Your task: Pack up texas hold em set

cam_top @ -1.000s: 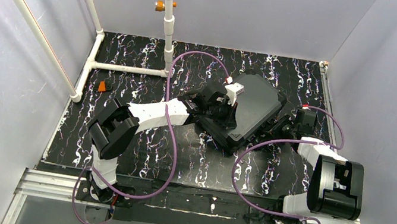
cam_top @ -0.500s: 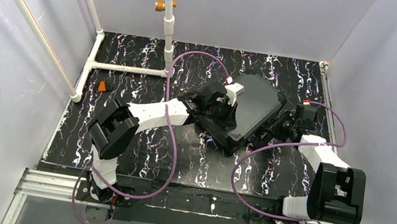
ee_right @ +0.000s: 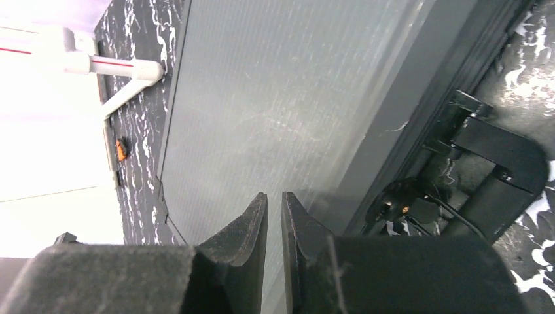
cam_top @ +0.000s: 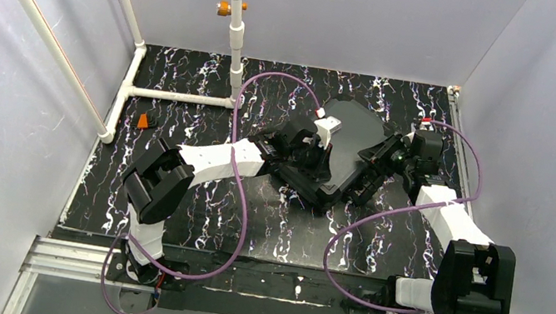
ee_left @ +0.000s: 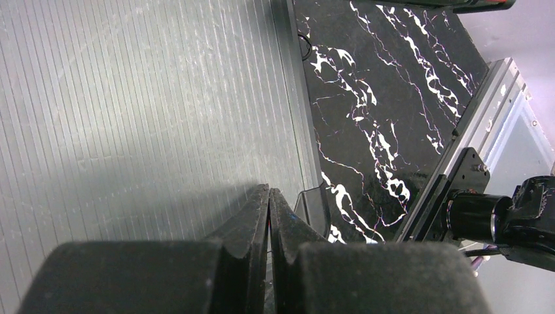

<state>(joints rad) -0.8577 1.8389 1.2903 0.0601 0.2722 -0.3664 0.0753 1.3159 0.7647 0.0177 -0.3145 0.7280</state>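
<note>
At about 9 o'clock on the bench (cam_top: 207, 104), close to the white pipe frame (cam_top: 175, 95), a small orange object (cam_top: 147, 121) is seen lying apart from everything else. Whether it belongs to the set cannot be told. Further right, the left gripper (ee_left: 269, 195) is set on the 9 o'clock side of the black case (cam_top: 354, 145). Its jaws are clenched tip to tip on nothing and laid against the ribbed lid, a placing judged to steady the case rather than to grasp it. The case itself is found toward 1 o'clock of the bench with its lid down, so none of the chips, dice or cards can be seen. Packing is therefore judged nearly finished, with closing or latching as the step in hand. At the case's 3 o'clock side the right gripper (ee_right: 275, 199) is held over the lid near its edge, jaws parted by only a narrow slit with nothing between them, probably so that the 2 arms can bear on opposite sides. A black latch or handle fitting (ee_right: 501, 157) is seen just beyond that edge. Open bench is left from 5 to 8 o'clock, whereas at 3 o'clock little room remains between the case and the bench rim.
</note>
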